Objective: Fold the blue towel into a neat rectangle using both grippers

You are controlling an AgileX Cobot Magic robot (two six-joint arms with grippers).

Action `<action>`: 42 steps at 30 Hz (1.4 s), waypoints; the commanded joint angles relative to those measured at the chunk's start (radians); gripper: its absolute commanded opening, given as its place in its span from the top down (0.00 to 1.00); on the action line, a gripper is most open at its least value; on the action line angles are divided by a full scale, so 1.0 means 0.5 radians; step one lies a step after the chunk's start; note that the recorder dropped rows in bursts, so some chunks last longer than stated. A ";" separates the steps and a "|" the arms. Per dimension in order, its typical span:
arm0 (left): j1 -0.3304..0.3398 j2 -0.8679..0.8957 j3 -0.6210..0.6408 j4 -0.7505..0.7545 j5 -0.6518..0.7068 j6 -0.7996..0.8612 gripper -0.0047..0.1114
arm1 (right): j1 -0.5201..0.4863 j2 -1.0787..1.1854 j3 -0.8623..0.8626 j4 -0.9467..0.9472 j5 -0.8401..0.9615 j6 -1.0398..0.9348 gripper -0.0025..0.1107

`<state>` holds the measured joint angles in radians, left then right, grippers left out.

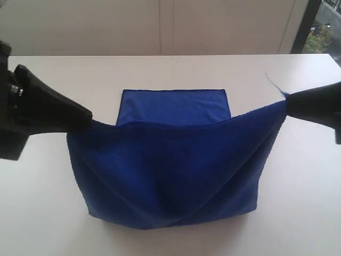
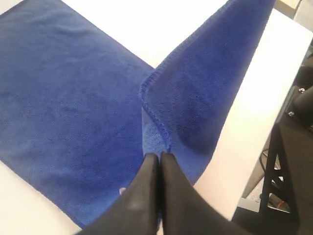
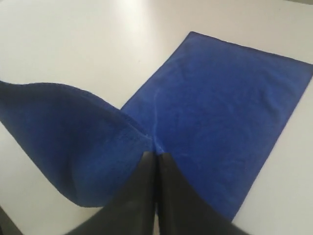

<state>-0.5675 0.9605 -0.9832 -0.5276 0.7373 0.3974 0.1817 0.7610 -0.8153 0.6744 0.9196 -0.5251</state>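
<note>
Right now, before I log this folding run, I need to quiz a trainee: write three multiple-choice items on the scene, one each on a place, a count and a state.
1. Where does the far part of the blue towel lie? A) over the table's edge B) flat on the white table C) on an arm
2. How many claws grip the towel? A) none B) one C) two
3. The held edge is: A) raised, sagging between the claws B) flat on the table C) rolled up

1 B: it rests flat on the tabletop.
2 C: the left claw and the right claw are each shut on a corner.
3 A: it hangs slack from claw to claw.
</note>
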 commanded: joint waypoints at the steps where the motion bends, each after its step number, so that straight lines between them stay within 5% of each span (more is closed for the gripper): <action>1: -0.008 0.142 0.008 -0.026 -0.090 -0.016 0.96 | -0.004 0.149 0.006 -0.042 -0.142 0.020 0.98; 15: -0.004 0.455 0.008 0.262 -0.765 -0.012 0.96 | -0.004 0.702 0.006 -0.066 -0.551 -0.038 0.98; 42: 0.092 0.713 -0.102 0.296 -1.118 -0.084 0.96 | -0.004 1.083 -0.275 -0.072 -0.815 -0.034 0.98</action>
<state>-0.5250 1.3124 -1.0089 -0.3692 0.1858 0.3667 0.1817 1.2934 -0.9297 0.6446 0.5324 -0.5342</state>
